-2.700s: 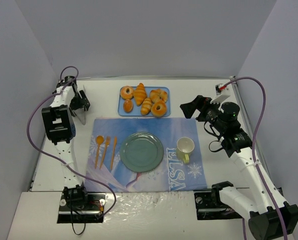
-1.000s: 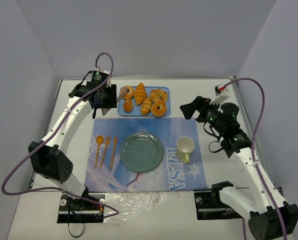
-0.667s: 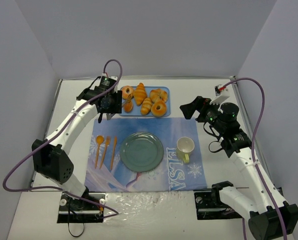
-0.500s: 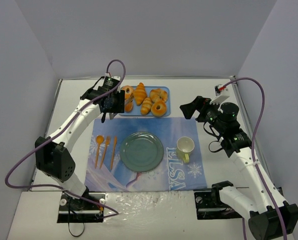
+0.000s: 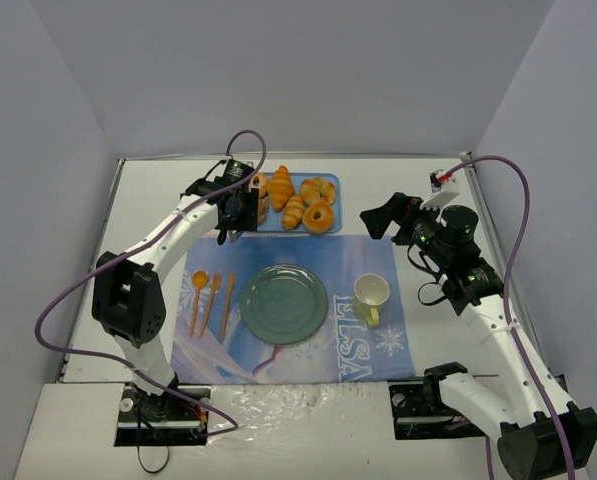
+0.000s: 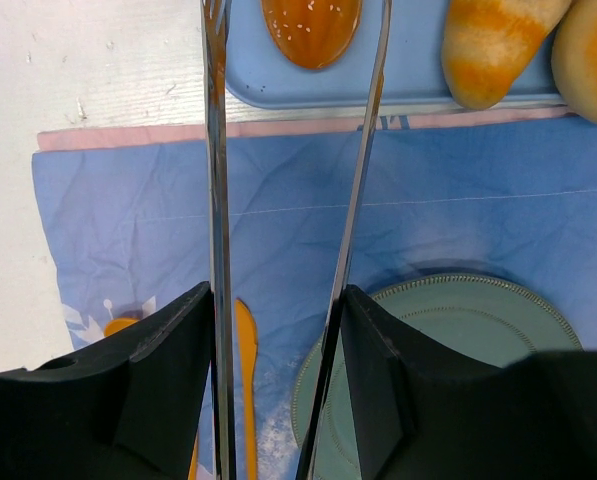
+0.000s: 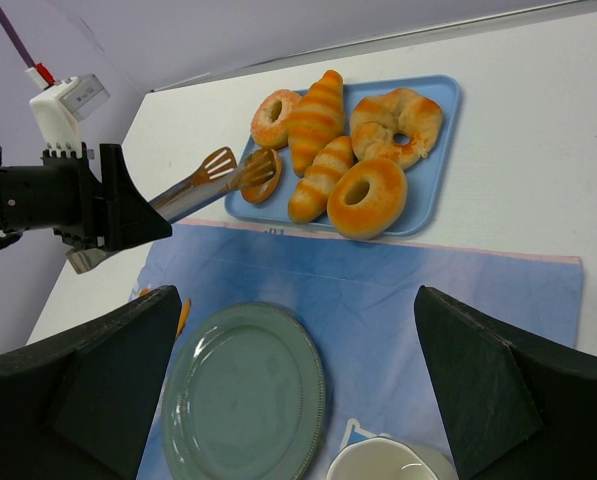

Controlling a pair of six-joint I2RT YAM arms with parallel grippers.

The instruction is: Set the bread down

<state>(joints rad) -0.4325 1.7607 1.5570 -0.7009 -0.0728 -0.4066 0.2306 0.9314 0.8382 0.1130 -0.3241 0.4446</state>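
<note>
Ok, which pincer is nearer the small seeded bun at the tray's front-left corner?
Left. The left pincer sits at the tray's left edge, its tongs reaching the seeded bun; the right pincer hangs open off the tray's right side, farther away.

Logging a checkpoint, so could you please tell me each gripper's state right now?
Left gripper: shut on the tongs.
Right gripper: open, empty.
</note>
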